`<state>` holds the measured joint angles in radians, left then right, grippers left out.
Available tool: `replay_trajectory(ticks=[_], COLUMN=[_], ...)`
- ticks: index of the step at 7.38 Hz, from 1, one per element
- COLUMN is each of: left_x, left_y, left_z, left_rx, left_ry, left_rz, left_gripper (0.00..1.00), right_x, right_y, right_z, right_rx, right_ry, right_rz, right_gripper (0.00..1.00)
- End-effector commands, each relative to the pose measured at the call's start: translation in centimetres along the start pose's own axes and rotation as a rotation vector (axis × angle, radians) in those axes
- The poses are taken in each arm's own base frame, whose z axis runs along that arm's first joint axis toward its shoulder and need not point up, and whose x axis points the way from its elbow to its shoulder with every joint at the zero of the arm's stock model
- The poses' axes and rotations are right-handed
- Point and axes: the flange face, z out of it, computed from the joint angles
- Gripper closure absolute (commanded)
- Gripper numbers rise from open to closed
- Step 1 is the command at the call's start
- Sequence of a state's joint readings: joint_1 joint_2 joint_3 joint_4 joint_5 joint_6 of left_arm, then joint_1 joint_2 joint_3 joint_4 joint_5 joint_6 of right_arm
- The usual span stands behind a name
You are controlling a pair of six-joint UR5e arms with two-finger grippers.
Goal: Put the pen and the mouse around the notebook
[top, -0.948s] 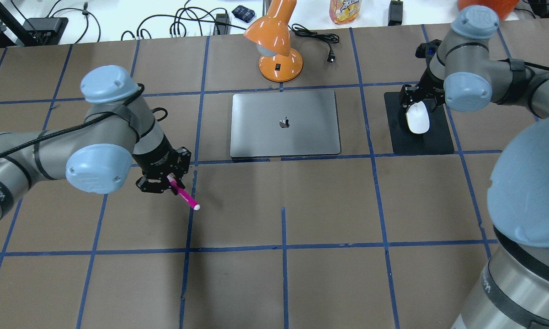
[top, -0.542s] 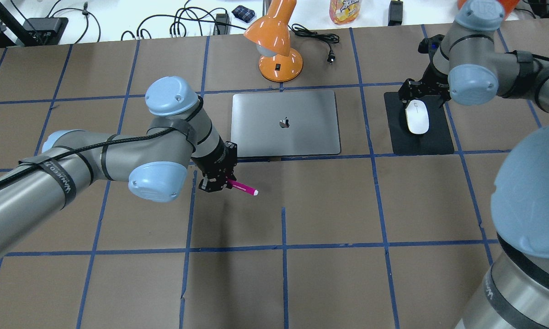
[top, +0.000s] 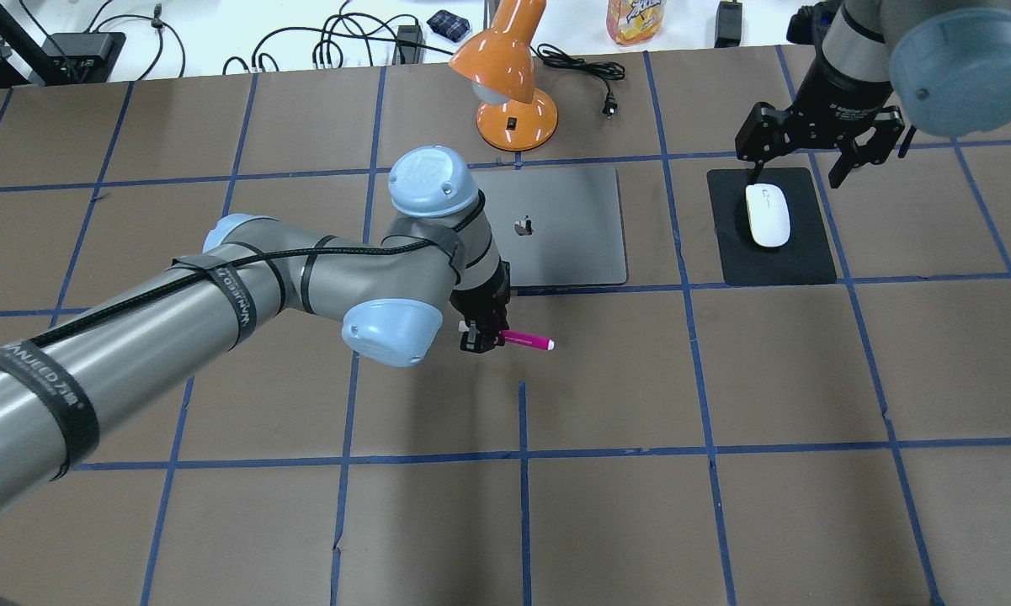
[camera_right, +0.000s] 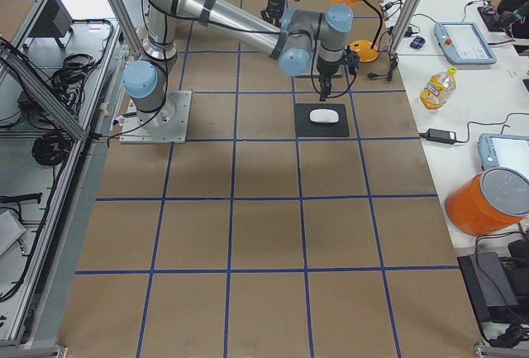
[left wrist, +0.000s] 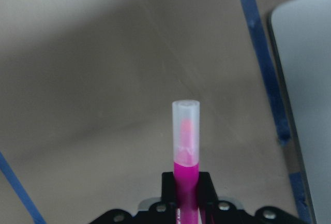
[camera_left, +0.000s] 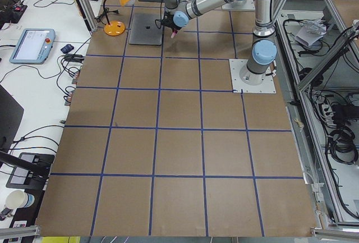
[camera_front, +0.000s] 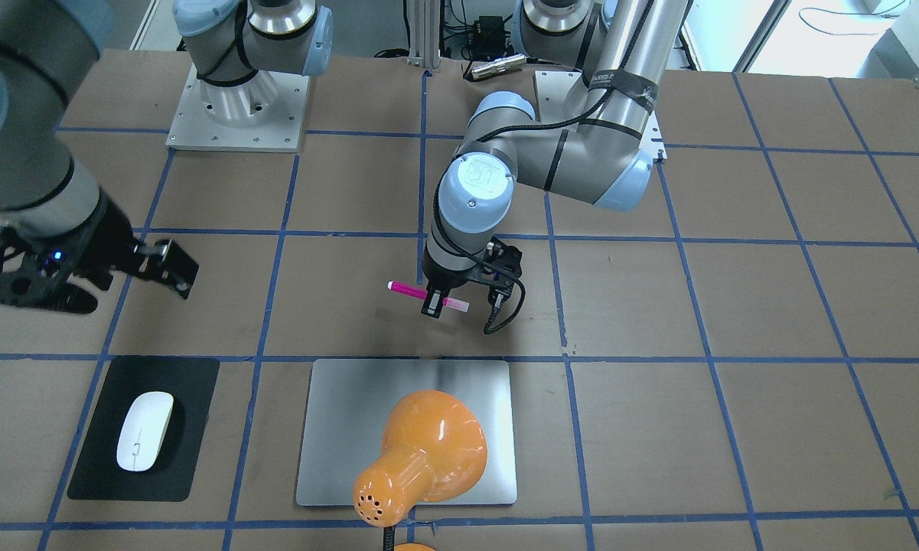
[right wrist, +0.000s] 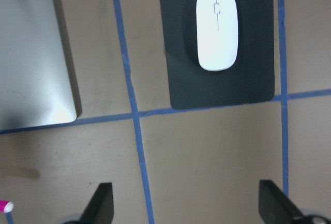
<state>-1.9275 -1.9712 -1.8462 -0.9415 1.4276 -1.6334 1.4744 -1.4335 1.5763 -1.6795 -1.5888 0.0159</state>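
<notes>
The left claw (top: 481,340), clamped on the slim magenta pen (top: 528,340), is swinging down to the near edge of the flat silver notebook (top: 572,227), while the right claw (top: 797,162), spread apart, is lifting off the glossy white mouse (top: 767,215).

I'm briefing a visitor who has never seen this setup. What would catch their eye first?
The magenta pen, held by the left gripper just off the near edge of the notebook. Then the orange lamp behind the notebook, and the white mouse on a black mat, with the right gripper open, clear of it.
</notes>
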Motion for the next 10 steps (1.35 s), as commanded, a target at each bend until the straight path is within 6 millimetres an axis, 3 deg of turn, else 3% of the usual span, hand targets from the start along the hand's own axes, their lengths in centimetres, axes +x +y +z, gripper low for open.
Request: replay_trajectory(ticks=[1, 2, 3, 4, 6, 7, 8, 10], left_x=[-0.3, -0.6, -0.7, -0.7, -0.3, 0.2, 0.5, -0.7], left_y=[2.1, 2.1, 2.1, 1.9, 1.6, -0.2, -2.6, -6.8], left_z=[1.8, 2.3, 2.6, 2.9, 0.7, -0.8, -3.3, -9.9], left_rx=[0.024, 0.025, 0.028, 0.037, 0.035, 0.033, 0.025, 0.033], left_ry=[-0.024, -0.040, -0.049, -0.050, -0.005, 0.006, 0.028, 0.032], left_rz=[-0.033, -0.046, -0.049, -0.049, 0.021, 0.082, 0.105, 0.316], left_gripper=[0.95, 0.88, 0.74, 0.01, 0.00, 0.00, 0.00, 0.00], right_x=[-3.7, -4.6, -5.1, -5.2, -5.3, -4.8, -5.2, -5.4], right_y=[8.3, 10.2, 10.7, 10.3, 8.9, 8.5, 8.1, 7.1], right_z=[-6.0, -6.9, -6.5, -6.1, -6.9, -7.7, -8.3, -8.0], right_rx=[-0.035, -0.034, -0.033, -0.004, 0.109, 0.129, 0.138, 0.127], right_ry=[0.049, 0.053, 0.061, 0.048, 0.017, 0.001, -0.034, -0.029], right_rz=[0.085, 0.105, 0.086, 0.079, 0.060, 0.046, 0.036, 0.042], right_gripper=[0.00, 0.00, 0.00, 0.00, 0.00, 0.00, 0.00, 0.00])
